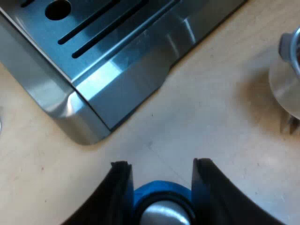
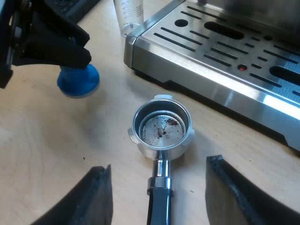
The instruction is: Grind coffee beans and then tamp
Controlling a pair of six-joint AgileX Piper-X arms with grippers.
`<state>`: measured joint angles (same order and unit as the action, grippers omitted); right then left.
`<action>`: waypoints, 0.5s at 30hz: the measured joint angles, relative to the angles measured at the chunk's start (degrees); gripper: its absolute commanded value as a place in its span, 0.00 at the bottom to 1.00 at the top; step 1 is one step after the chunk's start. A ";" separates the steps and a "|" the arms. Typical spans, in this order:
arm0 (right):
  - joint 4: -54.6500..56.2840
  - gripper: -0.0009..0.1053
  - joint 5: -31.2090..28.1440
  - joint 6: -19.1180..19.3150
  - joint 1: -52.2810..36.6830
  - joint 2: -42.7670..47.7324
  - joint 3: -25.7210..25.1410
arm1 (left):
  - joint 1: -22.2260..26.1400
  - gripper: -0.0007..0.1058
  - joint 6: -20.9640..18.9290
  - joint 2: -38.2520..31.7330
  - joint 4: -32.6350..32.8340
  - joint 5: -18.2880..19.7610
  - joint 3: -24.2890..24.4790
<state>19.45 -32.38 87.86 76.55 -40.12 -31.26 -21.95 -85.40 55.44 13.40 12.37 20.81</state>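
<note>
Gripping the blue round tamper (image 1: 159, 204) from 2 sides, my left gripper (image 1: 161, 164) is pressing its 2 black fingers against it, low over the pale wooden table (image 2: 56, 140); I cannot tell if the tamper is touching the wood. My right gripper (image 2: 159, 164) is hanging wide open and is carrying nothing. The round metal holder (image 2: 161, 126) is lying flat on the table, just beside the slotted tray of the steel espresso machine (image 2: 225, 61). Its basket is showing only a few dark crumbs, so I am judging that the grinding is not yet done. The holder's long axis is running from the basket straight toward the right gripper, and the dark handle (image 2: 159, 204) is passing between the 2 open fingers. This arm is therefore the nearer one, and it is needing only to go down and close. The tamper is waiting apart from the basket, toward the clear measuring glass (image 2: 127, 16) at the machine's corner.
</note>
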 measured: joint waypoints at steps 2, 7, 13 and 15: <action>0.00 0.45 0.00 0.00 0.00 0.00 0.00 | 0.00 0.01 0.00 1.56 -1.36 0.00 0.00; 0.00 0.45 0.00 0.00 0.00 0.00 0.00 | 0.00 0.01 0.00 5.67 -5.32 0.00 0.00; 0.00 0.45 0.00 0.00 0.00 0.00 0.00 | 0.00 0.01 0.00 8.56 -8.47 0.00 -0.06; 0.00 0.45 0.00 0.00 0.00 0.00 0.00 | 0.00 0.01 0.00 9.43 -9.18 0.00 -0.06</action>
<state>19.45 -32.38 87.86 76.55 -40.12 -31.26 -21.95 -85.40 64.87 4.22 12.37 20.76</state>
